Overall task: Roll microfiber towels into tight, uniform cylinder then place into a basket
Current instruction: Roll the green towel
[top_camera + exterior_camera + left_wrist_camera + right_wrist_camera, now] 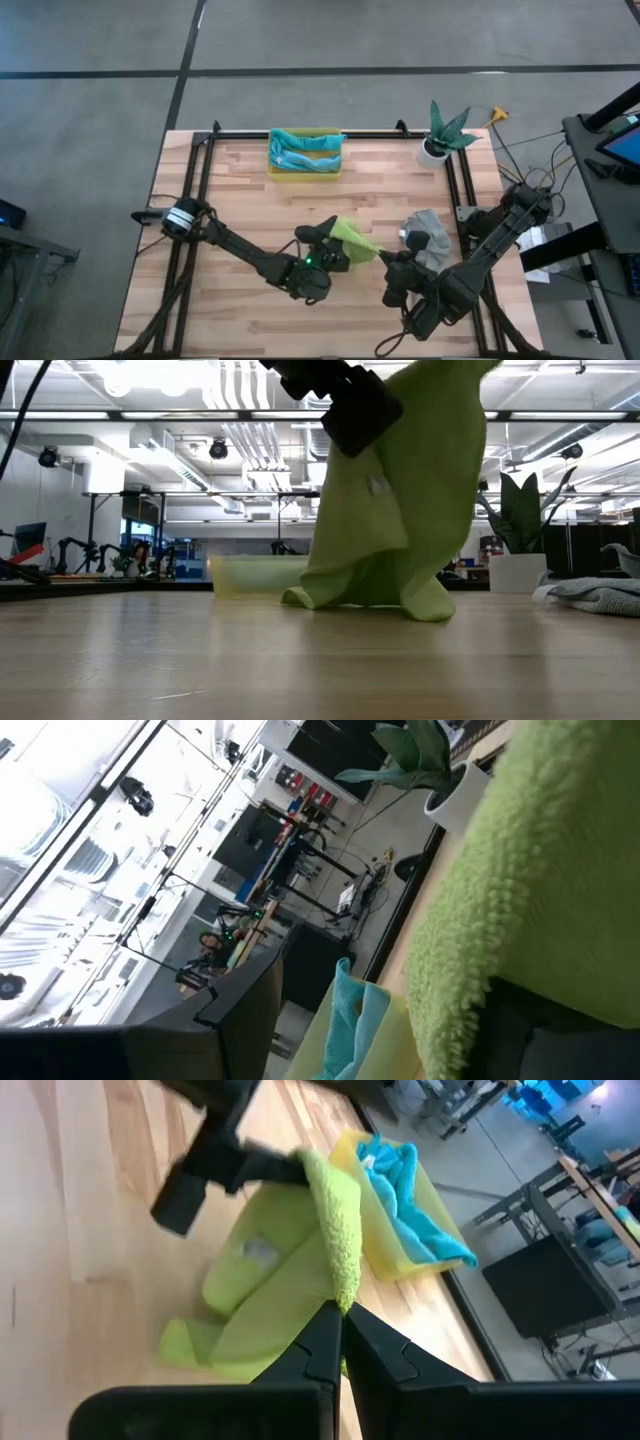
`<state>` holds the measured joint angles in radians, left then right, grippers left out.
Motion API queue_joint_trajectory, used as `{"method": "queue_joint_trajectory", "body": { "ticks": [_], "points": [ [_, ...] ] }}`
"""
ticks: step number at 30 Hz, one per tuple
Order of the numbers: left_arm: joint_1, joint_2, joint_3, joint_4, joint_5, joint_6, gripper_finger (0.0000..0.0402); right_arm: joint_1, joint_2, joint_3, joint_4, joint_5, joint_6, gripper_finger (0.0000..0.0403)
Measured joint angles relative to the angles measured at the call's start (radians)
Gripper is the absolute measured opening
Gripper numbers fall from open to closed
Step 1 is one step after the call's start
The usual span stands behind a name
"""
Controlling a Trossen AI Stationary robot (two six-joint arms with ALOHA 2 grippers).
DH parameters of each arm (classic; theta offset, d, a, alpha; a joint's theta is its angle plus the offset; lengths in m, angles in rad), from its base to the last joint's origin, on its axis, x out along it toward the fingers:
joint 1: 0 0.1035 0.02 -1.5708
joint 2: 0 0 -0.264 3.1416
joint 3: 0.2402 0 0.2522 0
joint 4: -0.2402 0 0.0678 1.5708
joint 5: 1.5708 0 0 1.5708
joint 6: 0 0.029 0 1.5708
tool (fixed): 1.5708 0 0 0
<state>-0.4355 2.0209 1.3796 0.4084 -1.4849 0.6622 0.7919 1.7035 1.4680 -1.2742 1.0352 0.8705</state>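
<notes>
The lime green towel hangs stretched between my two grippers at the table's middle, and its lower end rests on the wood. My left gripper is part open at the towel's left upper corner. My right gripper is shut on its right upper edge. The grey towel lies crumpled on the table to the right, under my right arm. The yellow basket stands at the far edge. The teal towel and the light blue towel lie in it. My left gripper is part open at an upper corner of the lime green towel, coming from the table's left side. The cloth hangs below the fingers. My right gripper pinches the towel's upper edge between its two fingertips, coming level from the table's right side. The edge runs fairly taut to the other gripper, and the rest hangs in slack folds down to the table.
A white plant pot stands at the far right corner. A dark metal frame runs along the table's far and side edges. Bare wood lies left of and in front of the towel.
</notes>
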Motion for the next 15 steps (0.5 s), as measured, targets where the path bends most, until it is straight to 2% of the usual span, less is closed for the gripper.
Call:
{"method": "queue_joint_trajectory", "body": {
  "ticks": [8,15],
  "points": [
    [0.001,-0.002,0.0,-0.003,0.003,0.005,0.0224,0.014,0.001,-0.065,0.037,-0.021,0.065,0.0009],
    [-0.001,-0.007,-0.013,-0.107,0.091,0.006,0.0212,0.013,0.002,-0.098,0.081,-0.008,0.031,0.0009]
  ]
}}
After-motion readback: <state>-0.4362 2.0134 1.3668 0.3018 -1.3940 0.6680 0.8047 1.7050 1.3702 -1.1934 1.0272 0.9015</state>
